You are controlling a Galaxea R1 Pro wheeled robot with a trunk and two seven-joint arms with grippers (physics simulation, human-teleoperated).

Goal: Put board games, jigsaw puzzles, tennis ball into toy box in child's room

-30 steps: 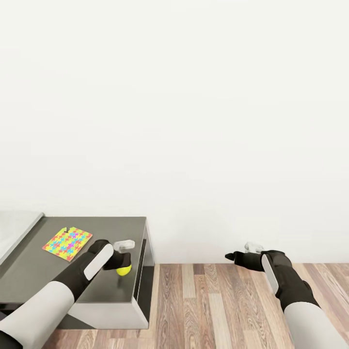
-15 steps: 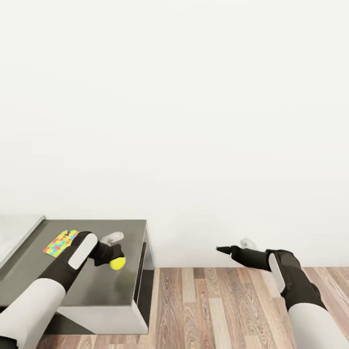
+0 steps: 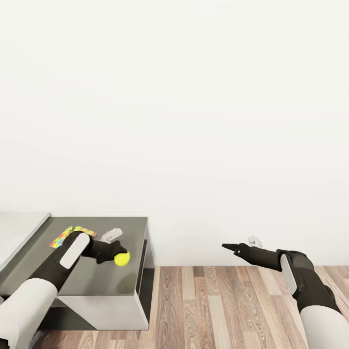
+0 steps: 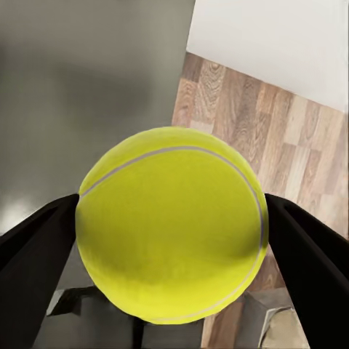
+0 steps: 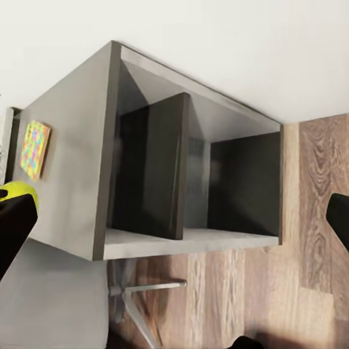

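Yellow-green tennis ball (image 3: 121, 258) pinched in left end effector (image 3: 118, 253) above dark grey cabinet surface (image 3: 116, 286). Jigsaw puzzle (image 3: 64, 236) lies behind that arm. Right end effector (image 3: 228, 247) over wood floor (image 3: 218, 305), jaw state unclear.

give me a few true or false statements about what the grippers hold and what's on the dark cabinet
1. The left gripper is shut on the tennis ball. True.
2. The right gripper holds a jigsaw puzzle. False: it holds nothing and hangs over the wood floor.
3. A jigsaw puzzle lies on the dark cabinet top. True.
4. The tennis ball rests in the toy box. False: it is held between the left gripper's fingers, over the cabinet top.
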